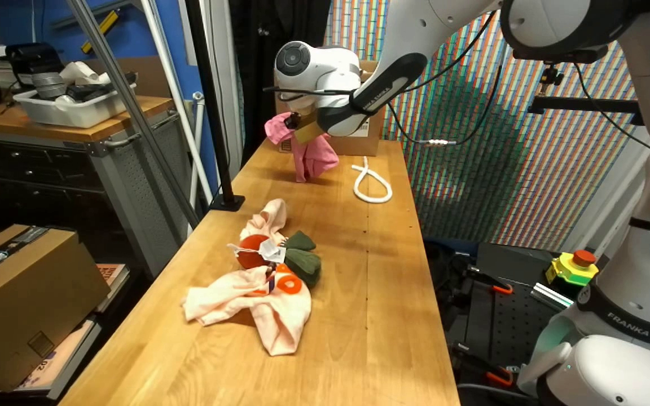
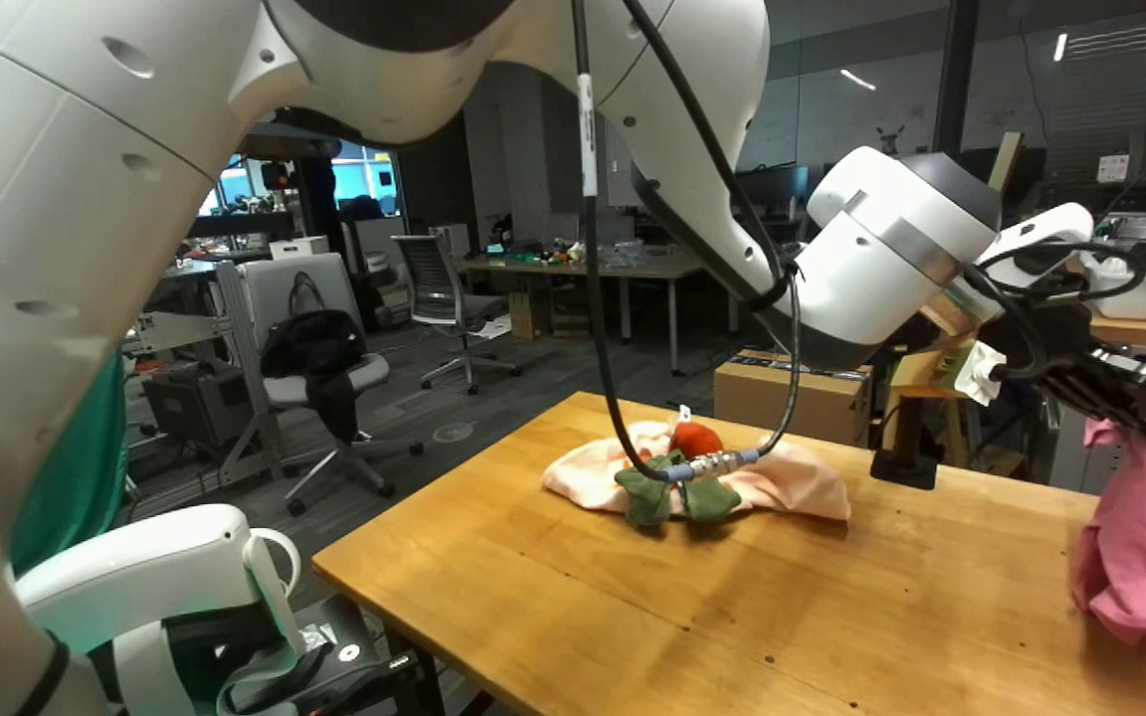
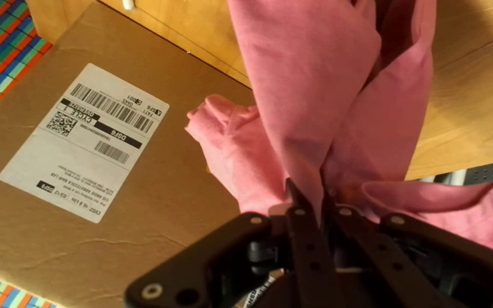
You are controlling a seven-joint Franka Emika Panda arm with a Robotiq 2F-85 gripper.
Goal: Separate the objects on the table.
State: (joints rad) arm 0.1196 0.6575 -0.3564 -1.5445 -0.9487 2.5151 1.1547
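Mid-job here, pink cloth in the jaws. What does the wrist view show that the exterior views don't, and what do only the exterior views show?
Only the wrist view shows legible print, such as DSF6, on the white paper label.

Only the exterior views show the pale peach cloth, the dark green fabric-like object and the round red-orange object, clustered together in both exterior views.

All share the bright pink cloth clamped in the jaws and the light-brown wooden table; the brown cardboard box shows in the wrist view and in an exterior view.
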